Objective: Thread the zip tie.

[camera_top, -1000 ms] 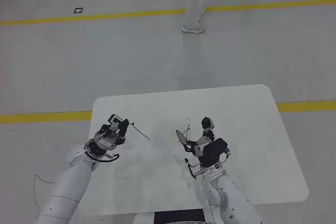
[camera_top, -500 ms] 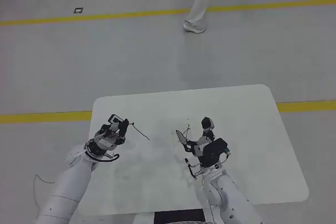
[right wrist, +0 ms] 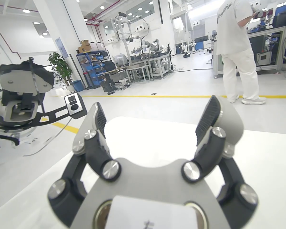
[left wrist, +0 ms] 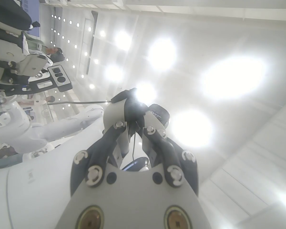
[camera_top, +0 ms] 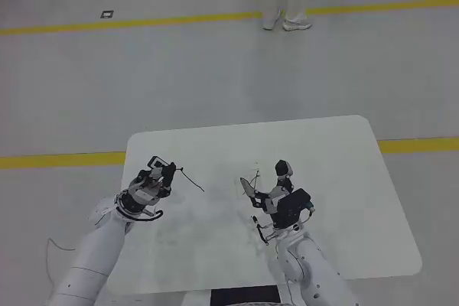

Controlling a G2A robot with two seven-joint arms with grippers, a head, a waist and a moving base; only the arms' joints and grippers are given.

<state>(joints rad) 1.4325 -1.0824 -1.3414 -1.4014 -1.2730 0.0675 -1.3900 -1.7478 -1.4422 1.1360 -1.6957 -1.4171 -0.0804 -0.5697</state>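
A thin black zip tie (camera_top: pixel 190 179) is clamped in my left gripper (camera_top: pixel 162 174), which is held high above the left part of the white table (camera_top: pixel 329 153). The tie's free tail slants out toward the table's middle. In the left wrist view the tie (left wrist: pixel 81 101) sticks out sideways from the closed fingertips (left wrist: pixel 124 96). My right gripper (camera_top: pixel 265 180) is near the table's centre, open and holding nothing. From the right wrist view, its ribbed pads (right wrist: pixel 208 115) stand wide apart around the gripper's centre (right wrist: pixel 155 117), and the left gripper (right wrist: pixel 23 82) holds the tie (right wrist: pixel 34 79) off to one side.
The table's rounded far edge (right wrist: pixel 157 125) lies just past the right gripper. A gap of bare tabletop separates the two grippers (camera_top: pixel 222 187). Grey floor with yellow lines (camera_top: pixel 53 161) surrounds the table.
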